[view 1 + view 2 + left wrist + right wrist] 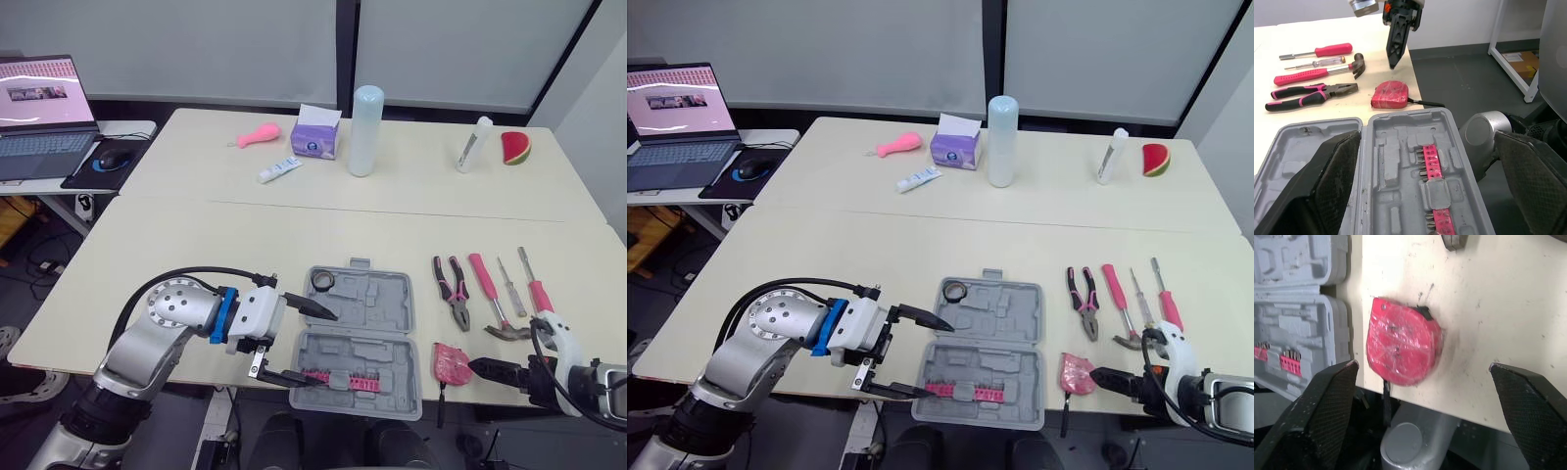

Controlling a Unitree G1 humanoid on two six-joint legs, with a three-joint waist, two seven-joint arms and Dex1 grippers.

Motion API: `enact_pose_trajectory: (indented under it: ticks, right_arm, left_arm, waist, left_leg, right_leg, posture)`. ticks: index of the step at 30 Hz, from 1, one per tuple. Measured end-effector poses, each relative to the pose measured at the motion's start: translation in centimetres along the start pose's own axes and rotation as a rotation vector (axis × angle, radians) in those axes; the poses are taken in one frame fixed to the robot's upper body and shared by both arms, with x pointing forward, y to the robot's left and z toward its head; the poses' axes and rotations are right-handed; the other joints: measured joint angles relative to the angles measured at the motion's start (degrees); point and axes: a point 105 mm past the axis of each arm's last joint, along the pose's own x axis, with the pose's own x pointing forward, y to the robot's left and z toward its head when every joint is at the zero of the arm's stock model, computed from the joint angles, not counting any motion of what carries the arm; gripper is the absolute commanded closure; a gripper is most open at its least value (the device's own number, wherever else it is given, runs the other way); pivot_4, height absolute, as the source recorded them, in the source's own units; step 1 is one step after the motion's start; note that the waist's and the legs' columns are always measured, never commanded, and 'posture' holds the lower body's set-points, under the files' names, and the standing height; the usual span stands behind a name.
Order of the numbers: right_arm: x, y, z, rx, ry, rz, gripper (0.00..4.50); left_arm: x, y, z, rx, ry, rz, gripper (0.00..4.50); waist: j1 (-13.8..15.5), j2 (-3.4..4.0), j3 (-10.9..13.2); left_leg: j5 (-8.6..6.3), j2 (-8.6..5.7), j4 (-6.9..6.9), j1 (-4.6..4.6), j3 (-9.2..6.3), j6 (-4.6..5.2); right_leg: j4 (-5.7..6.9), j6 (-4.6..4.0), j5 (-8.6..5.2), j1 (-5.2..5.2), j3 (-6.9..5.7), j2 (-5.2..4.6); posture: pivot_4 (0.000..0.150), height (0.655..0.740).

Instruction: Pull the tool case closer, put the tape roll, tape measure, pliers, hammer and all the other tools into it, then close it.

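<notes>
At the far left a laptop [39, 117] is being shown on a side desk, its screen lit. Nearer, the left gripper [312, 348] is being held wide open with nothing between its fingers; one finger is reaching over the left part of the tool case [387, 313] and the other is lying along the case's near left corner. The grey case is being presented open and flat at the near edge of the table, lid half farther and tray half nearer. The tape roll [323, 282] is sitting in the far left corner of the lid half, and a pink bit strip [338, 380] is lodged in the near half. Just right of the case, the red tape measure [452, 363] is lying at the table's near edge, its black strap hanging over. Beyond it, side by side from left to right, the pliers [452, 291], the pink-handled hammer [485, 284], a thin screwdriver [510, 287] and a pink-handled screwdriver [538, 292] are laid out, the first two with handles pointing away. At the right, the right gripper [507, 351] is being held spread wide and empty, its black finger pointing at the tape measure; whether it is touching cannot be told.
</notes>
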Motion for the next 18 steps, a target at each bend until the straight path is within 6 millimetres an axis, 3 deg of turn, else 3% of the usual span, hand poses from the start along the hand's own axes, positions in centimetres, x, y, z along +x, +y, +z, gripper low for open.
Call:
enact_pose_trajectory:
  ticks: [4, 7, 12, 18]
  right_arm:
    - [-0.9, 1.1, 0.8, -0.235, -0.033, -0.024, 0.09]
    - [-1.1, 2.0, 0.7, -0.649, -0.033, -0.054, 0.09]
    - [0.4, 1.5, -0.6, -1.101, -0.065, -0.002, 0.09]
    - [1.7, 2.0, -0.5, -1.305, -0.118, 0.088, 0.09]
  left_arm:
    - [0.1, 0.1, 0.0, 0.012, -0.006, -0.002, 0.00]
    - [0.3, 0.0, 0.1, 0.018, -0.007, -0.012, 0.00]
    - [0.4, -0.1, 0.2, 0.037, -0.006, -0.034, 0.00]
    - [0.7, -0.1, 0.2, 0.045, -0.007, -0.047, 0.00]
  waist:
    - [0.02, 0.11, -0.01]
    - [0.37, 0.12, -0.03]
    - [0.68, 0.11, -0.03]
    - [0.49, 0.12, -0.03]
  left_leg:
    - [0.00, -0.04, 0.00, 0.01, -0.01, 0.00]
    - [0.00, -0.01, -0.01, 0.00, -0.11, -0.01]
    - [0.07, -0.07, 0.04, 0.00, -0.02, -0.12]
    - [0.11, -0.01, 0.06, 0.05, -0.02, -0.20]
  right_leg:
    - [0.00, 0.00, 0.00, -0.01, 0.00, 0.01]
    - [-0.10, 0.01, 0.00, 0.00, -0.10, 0.21]
    - [-0.09, 0.01, 0.00, 0.02, -0.02, 0.18]
    - [0.00, 0.00, 0.00, 0.06, -0.01, 0.22]
  posture:
    - [0.150, 0.6921]
    - [0.150, 0.6921]
    - [0.150, 0.6921]
    - [0.150, 0.6921]
